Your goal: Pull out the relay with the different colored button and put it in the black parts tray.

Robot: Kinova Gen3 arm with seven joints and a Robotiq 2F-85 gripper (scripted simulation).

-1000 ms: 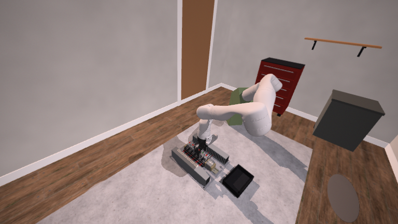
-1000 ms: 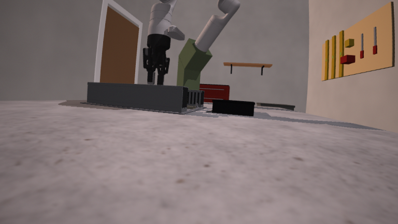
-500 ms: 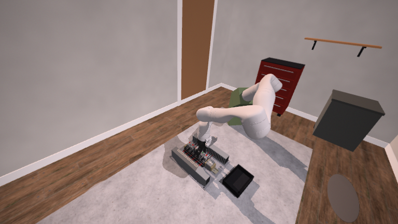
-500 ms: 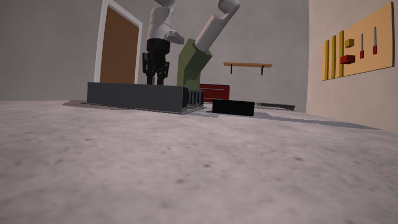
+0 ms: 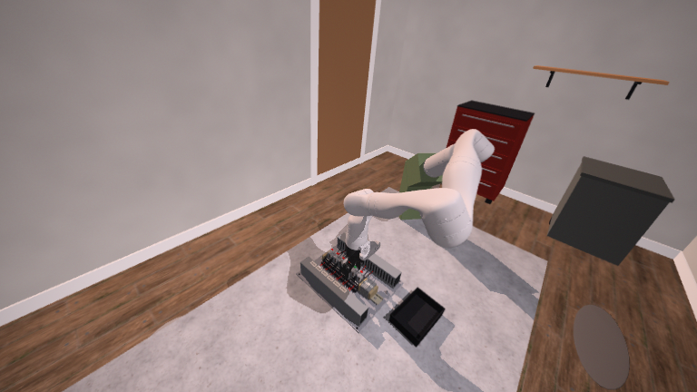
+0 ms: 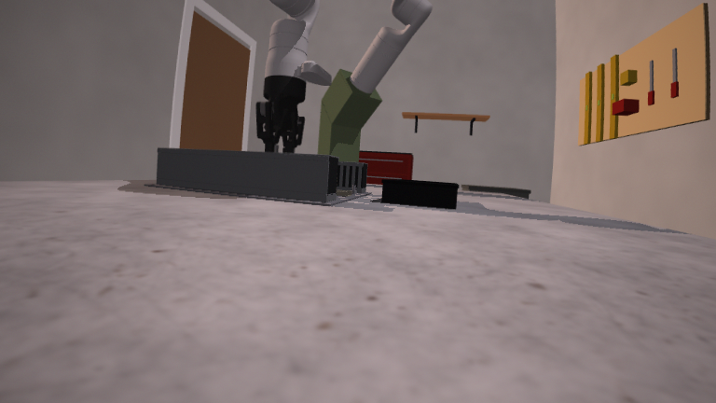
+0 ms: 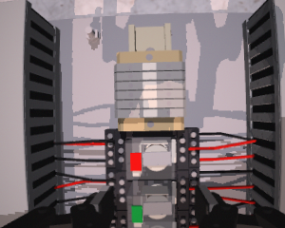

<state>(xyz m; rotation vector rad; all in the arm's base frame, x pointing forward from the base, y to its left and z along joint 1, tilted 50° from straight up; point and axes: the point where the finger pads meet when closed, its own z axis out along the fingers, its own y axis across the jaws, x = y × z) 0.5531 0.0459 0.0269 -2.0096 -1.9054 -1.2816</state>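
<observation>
The black two-fingered end effector [image 5: 351, 266] [image 6: 280, 150] [image 7: 154, 199] is held partly open, pointing down, and nothing is gripped by it. The small clear relay with a green button [image 5: 353, 272] [image 7: 154, 216] is seen low between its fingers, in the row of sockets. It seems to be the odd one, and it should be gripped next and pulled straight up. If the fingers are lowered a bit off, the clear relay with a red button [image 5: 362, 273] [image 7: 154, 157], just beside it, could be bumped and left leaning. If the green one is pulled at a slant, its neighbour could be dragged up too. If it is squeezed too softly, it could be dropped. Two relays are shown well from the wrist, one red and one green; the other four cannot be clearly counted. Two long grey slotted walls [image 5: 334, 295] [image 6: 242, 173] [image 7: 42, 109] are set beside the row. One black open tray [image 5: 403, 330] [image 6: 419, 195] is placed near them, and no relay can be seen in it.
</observation>
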